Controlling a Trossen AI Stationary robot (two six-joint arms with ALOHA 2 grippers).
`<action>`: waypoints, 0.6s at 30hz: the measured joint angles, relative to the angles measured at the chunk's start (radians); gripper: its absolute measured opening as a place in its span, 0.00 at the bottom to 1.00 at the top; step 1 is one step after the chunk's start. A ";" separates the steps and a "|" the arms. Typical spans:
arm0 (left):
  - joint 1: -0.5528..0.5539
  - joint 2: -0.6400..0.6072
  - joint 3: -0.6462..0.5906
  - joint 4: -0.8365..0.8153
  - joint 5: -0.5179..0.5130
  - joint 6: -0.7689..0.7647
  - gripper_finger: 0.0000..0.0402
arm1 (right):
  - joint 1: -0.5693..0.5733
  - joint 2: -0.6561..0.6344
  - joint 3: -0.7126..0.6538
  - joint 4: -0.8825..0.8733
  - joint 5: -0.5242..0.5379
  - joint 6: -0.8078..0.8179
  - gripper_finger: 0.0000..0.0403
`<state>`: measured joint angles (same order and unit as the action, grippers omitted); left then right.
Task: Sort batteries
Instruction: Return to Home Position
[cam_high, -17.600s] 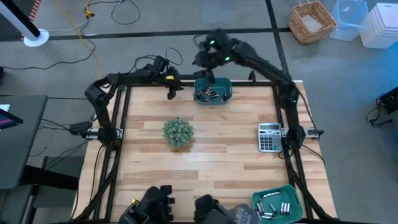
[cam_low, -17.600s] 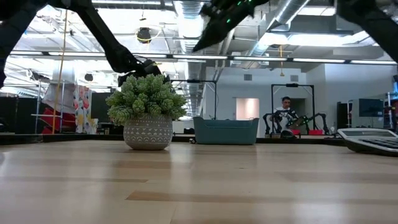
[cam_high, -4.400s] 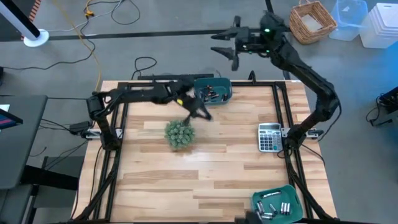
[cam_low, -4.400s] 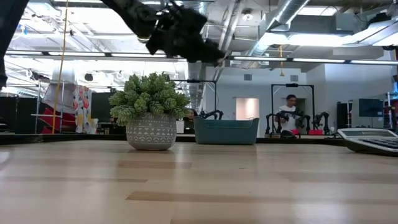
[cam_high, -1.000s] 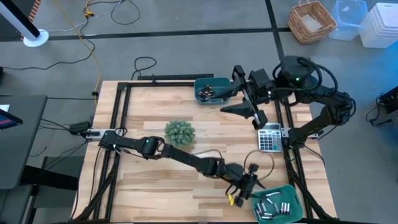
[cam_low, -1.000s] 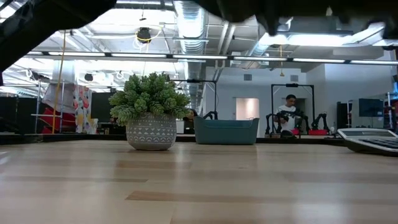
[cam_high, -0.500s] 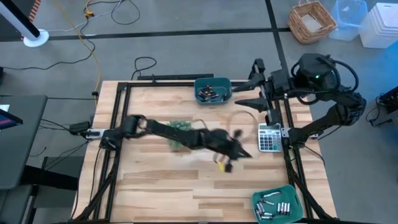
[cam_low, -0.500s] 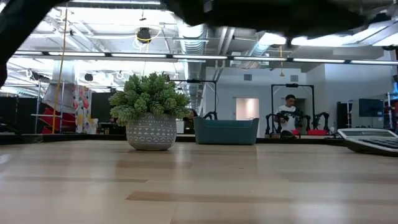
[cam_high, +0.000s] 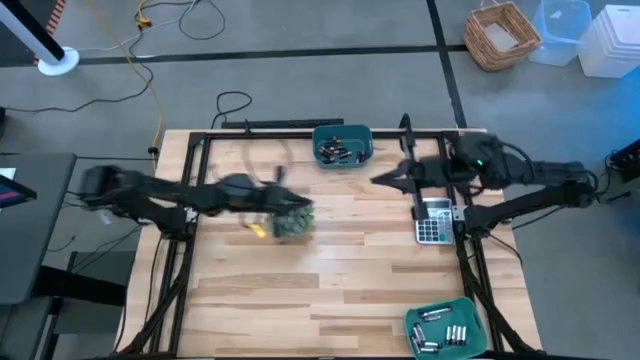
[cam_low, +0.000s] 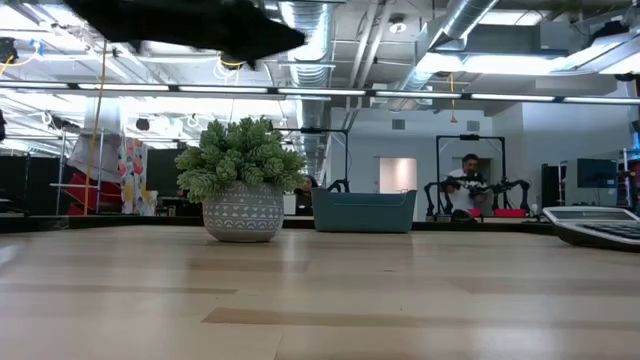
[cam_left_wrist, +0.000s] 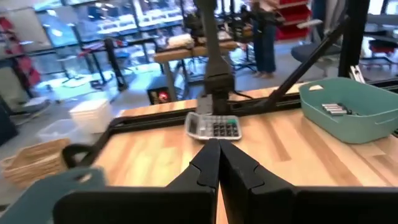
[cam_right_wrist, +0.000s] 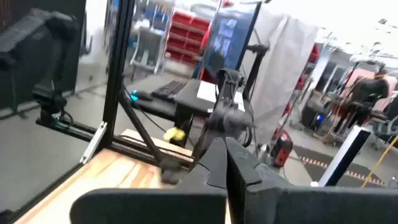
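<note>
Batteries (cam_high: 337, 152) lie in a teal bin (cam_high: 342, 133) at the table's far edge. More batteries (cam_high: 441, 333) lie in a second teal bin (cam_high: 415, 318) at the near right corner; the left wrist view also shows these batteries (cam_left_wrist: 333, 109) and their bin (cam_left_wrist: 357, 121). My left gripper (cam_high: 303, 213) is shut and empty, up above the potted plant (cam_high: 292, 226); its fingers (cam_left_wrist: 217, 163) point toward the table's right. My right gripper (cam_high: 378, 181) is shut and empty, in the air between the far bin and the calculator (cam_high: 432, 221), pointing toward the table's left.
The potted plant (cam_low: 240, 185) stands left of the table's middle. The grey calculator (cam_left_wrist: 213, 126) lies at the right edge. A black frame (cam_high: 200, 150) runs round the table. A person (cam_low: 463, 185) is in the room far behind.
My left arm has swept fast from above the near right bin across the table toward its left and far side. Its gripper is now over the plant. My right arm has sunk lower and stretched out, with its gripper still near the far bin.
</note>
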<state>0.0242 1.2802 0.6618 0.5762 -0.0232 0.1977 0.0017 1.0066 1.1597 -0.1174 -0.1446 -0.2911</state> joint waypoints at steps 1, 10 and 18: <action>0.000 -0.068 -0.051 -0.013 -0.010 -0.002 0.00 | 0.000 -0.051 -0.086 0.050 0.013 0.010 0.02; -0.004 -0.577 -0.366 -0.148 -0.125 -0.069 0.00 | -0.004 -0.535 -0.716 0.228 0.120 0.207 0.00; -0.004 -0.821 -0.504 -0.245 -0.150 -0.082 0.00 | -0.005 -0.825 -1.038 0.294 0.179 0.268 0.00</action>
<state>0.0200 0.4592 0.1576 0.3316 -0.1729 0.1155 -0.0029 0.1813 0.1221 0.1763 0.0346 -0.0227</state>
